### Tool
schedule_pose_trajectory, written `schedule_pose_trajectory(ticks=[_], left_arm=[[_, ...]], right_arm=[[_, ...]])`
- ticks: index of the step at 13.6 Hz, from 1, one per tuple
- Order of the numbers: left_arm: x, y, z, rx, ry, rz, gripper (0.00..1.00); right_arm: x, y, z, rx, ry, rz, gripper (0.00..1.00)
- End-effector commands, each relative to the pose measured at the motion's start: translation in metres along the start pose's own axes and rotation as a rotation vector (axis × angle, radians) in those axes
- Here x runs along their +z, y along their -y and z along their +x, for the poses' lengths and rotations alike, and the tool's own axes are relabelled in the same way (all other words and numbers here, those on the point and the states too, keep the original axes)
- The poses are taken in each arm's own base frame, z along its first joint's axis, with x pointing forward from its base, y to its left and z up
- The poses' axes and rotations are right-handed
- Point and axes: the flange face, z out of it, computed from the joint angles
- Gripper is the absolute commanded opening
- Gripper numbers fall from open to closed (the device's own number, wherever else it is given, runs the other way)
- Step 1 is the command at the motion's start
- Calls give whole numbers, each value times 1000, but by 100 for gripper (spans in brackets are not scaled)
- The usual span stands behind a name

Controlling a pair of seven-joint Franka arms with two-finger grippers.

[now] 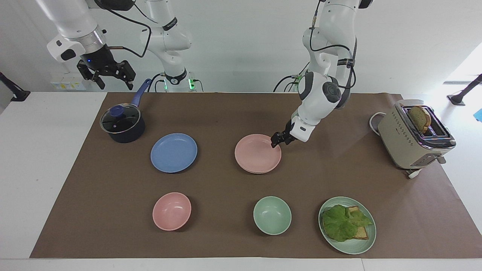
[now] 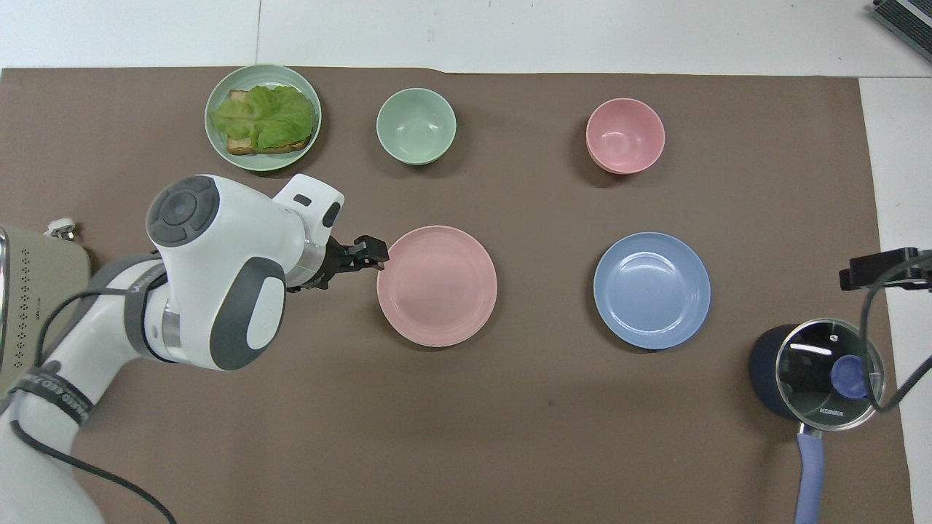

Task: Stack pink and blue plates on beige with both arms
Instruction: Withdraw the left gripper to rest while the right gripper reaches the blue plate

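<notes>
**Stacking check: pink plate down, blue plate alone**

Looking at the middle of the brown mat, I see the pink plate lying flat on another plate, which shows only as a thin pale rim along the edge away from the robots; I take it for the beige plate, though so little of it shows that I cannot make out its colour, and from overhead the pink one hides it completely. The left gripper is at the pink plate's rim on the left arm's side, fingers parted and gripping nothing; I cannot tell whether a fingertip touches the rim. The blue plate lies by itself beside the stack, toward the right arm's end. The right gripper waits in the air near the table edge over the lidded saucepan, fingers spread; overhead, only a black edge of it shows. Farther from the robots sit a pink bowl, a green bowl and a green plate with lettuce on toast. The toaster stands at the left arm's end, cut off in the overhead view.
</notes>
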Motion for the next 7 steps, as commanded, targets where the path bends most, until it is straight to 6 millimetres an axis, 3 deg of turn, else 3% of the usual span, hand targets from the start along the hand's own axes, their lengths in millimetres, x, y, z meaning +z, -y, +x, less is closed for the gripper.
schedule_pose_trajectory(ticks=[1,4,7], left_arm=[[-71,39,34,98,18,66,100],[-142,96,55,184,37,112,100],[-183,133,59,263,0,200,100]], right_arm=[[18,-10,-2,-19,-12,-14,100],[65,-4,8,-30,-21,-7,100],[132,0,28,-82,-8,-5,100]])
